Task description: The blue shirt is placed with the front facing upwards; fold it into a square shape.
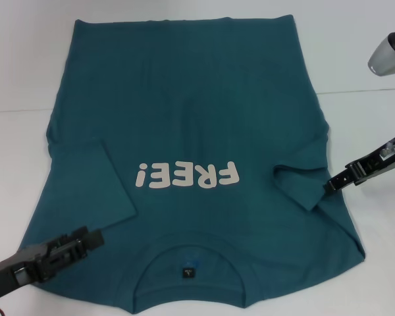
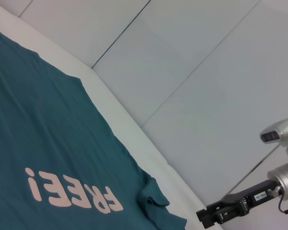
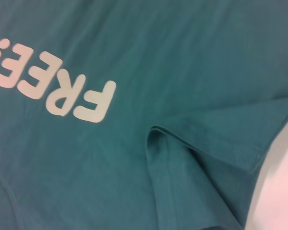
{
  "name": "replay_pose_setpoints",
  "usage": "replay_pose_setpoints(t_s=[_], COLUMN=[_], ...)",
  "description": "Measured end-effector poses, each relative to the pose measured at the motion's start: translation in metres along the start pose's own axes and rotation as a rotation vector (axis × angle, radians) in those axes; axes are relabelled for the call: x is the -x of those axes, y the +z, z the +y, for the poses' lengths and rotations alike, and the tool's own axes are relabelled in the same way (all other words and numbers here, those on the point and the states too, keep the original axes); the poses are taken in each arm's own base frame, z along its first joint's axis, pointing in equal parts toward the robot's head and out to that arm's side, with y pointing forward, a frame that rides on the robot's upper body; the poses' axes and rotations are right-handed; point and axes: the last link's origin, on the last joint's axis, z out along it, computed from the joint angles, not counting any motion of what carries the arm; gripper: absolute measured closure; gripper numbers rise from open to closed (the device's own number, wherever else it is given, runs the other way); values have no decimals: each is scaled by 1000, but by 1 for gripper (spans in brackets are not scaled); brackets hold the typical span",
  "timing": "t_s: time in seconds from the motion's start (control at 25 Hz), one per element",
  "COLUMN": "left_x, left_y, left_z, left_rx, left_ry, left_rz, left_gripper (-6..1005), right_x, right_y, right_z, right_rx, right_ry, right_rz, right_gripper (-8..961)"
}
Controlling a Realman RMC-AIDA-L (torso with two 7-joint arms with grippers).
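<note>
Large teal-blue cotton T-shirt (image 1: 197, 131) with cream "FREE!" lettering flat on my white desk (image 1: 13, 59), both sleeves folded inward, my left gripper (image 1: 92, 238) over its shoulder, my right gripper (image 1: 330, 185) at the folded sleeve, I cannot tell either's jaws.

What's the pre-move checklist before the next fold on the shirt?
1. Blue shirt front up, "FREE!" lettering showing: ok.
2. Both sleeves folded in over the body, left sleeve and right sleeve: ok.
3. Left gripper over the shirt near the collar side: ok.
4. Right gripper at the right sleeve's edge: ok.
5. Either gripper holding cloth: no.
6. Shirt fully on the table: near edge cannot tell.
</note>
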Motion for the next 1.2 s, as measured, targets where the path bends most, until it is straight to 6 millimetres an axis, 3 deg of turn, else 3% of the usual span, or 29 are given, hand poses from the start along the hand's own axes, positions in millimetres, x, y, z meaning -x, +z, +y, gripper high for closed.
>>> replay_pose_setpoints(t_s=[0.56, 0.92, 1.2], left_x=[2, -19, -32], left_y=[1, -25, -35], left_z=[0, -15, -26], left_rx=[3, -117, -197], left_ry=[-31, -546, -540], left_rz=[1, -20, -36], left_gripper=[380, 378, 377], right_x=[-2, 0, -6], right_y=[5, -14, -12], right_z=[0, 11, 13], right_rx=[0, 336, 420], right_ry=[23, 122, 131], right_rz=[-21, -295, -351], right_gripper=[193, 183, 154])
